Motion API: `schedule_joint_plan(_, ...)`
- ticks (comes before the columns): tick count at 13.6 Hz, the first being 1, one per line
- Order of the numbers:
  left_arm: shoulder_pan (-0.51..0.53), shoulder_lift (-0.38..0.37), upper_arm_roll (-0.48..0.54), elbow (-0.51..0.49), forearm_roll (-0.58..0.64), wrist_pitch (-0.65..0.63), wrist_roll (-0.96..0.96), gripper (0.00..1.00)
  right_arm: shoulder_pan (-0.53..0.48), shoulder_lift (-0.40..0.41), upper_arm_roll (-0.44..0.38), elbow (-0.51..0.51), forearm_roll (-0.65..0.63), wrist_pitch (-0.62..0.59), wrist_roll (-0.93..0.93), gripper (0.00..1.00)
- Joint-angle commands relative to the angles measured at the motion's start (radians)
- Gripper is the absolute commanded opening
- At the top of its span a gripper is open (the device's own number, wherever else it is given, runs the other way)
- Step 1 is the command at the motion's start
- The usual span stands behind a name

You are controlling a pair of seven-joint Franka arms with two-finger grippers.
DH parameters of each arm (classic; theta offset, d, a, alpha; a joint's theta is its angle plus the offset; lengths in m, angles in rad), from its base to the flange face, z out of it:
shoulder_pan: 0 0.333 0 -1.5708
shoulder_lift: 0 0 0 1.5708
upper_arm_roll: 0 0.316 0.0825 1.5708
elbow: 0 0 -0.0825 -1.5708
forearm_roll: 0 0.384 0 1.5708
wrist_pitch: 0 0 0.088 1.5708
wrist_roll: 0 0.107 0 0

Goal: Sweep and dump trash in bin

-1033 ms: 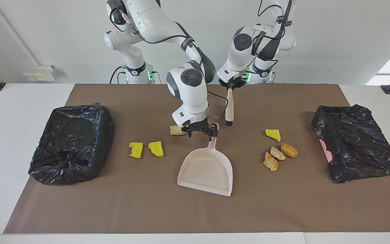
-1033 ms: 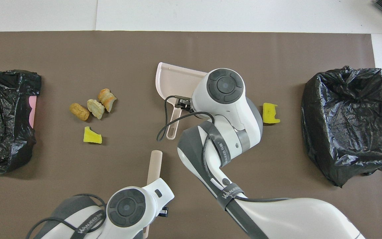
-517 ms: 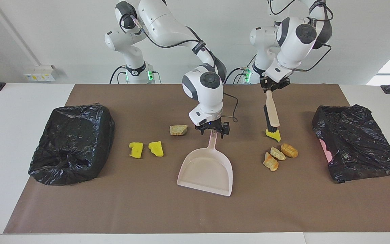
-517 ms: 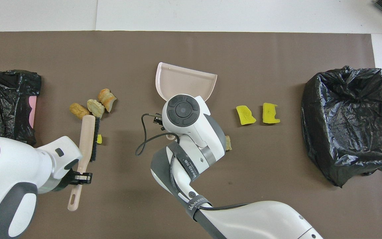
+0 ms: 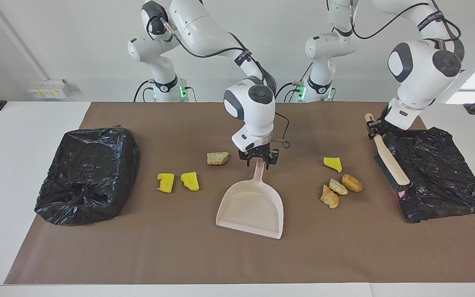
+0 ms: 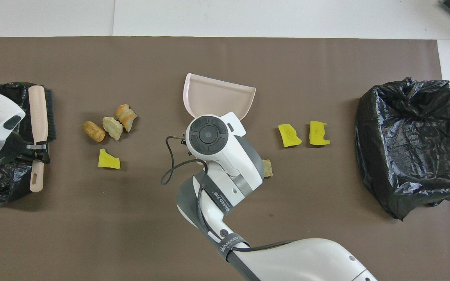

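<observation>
The right gripper [image 5: 258,159] is closing on the pink dustpan [image 5: 251,206] handle at mid-table. The left gripper [image 5: 375,128] grips a brush [image 5: 389,163] over the black bin [image 5: 439,173]. Trash [image 5: 336,185] lies scattered beside the dustpan. The arm strap seems to read "WANJEED".

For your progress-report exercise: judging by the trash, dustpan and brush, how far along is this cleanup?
Barely begun. Done: nothing; the dustpan is empty. In hand: the right gripper is at the dustpan's handle; the left gripper holds the brush beside the black-lined bin. Left: all seven scraps lie unswept, four toward the left arm's end.
</observation>
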Motion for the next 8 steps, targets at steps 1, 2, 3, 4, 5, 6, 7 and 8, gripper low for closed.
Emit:
schedule_joint_plan(1, 0.011, 0.071, -0.014, 0.012, 0.036, 0.057, 0.0, 0.0, 0.001, 0.012, -0.001, 0.015, -0.053, 0.009, 0.031, 0.69)
schedule_joint_plan(2, 0.008, 0.068, -0.014, -0.008, 0.036, 0.056, 0.0, 0.0, 0.001, 0.012, -0.003, 0.015, -0.057, 0.017, 0.031, 0.66)
schedule_joint_plan(3, -0.007, 0.068, -0.016, -0.04, 0.036, 0.068, -0.009, 0.0, 0.001, 0.012, -0.003, 0.017, -0.059, 0.019, 0.031, 0.64)
schedule_joint_plan(4, -0.015, 0.063, -0.019, -0.075, 0.035, 0.086, -0.015, 0.0, -0.001, 0.015, -0.004, 0.017, -0.059, 0.02, 0.031, 0.63)
schedule_joint_plan(5, -0.042, 0.051, -0.019, -0.118, 0.033, 0.111, -0.02, 0.0, -0.005, 0.017, -0.004, 0.017, -0.062, 0.022, 0.031, 0.58)
schedule_joint_plan(6, -0.05, 0.037, -0.021, -0.147, 0.029, 0.126, -0.021, 0.0, -0.007, 0.017, -0.004, 0.017, -0.073, 0.025, 0.029, 0.45)
schedule_joint_plan(7, -0.068, 0.03, -0.024, -0.164, 0.02, 0.128, -0.023, 0.0, -0.013, 0.014, -0.004, 0.018, -0.073, 0.034, 0.026, 0.28)
schedule_joint_plan(8, -0.1, 0.014, -0.024, -0.185, 0.001, 0.133, -0.032, 0.0, -0.019, 0.012, -0.007, 0.025, -0.074, 0.038, 0.014, 0.09)
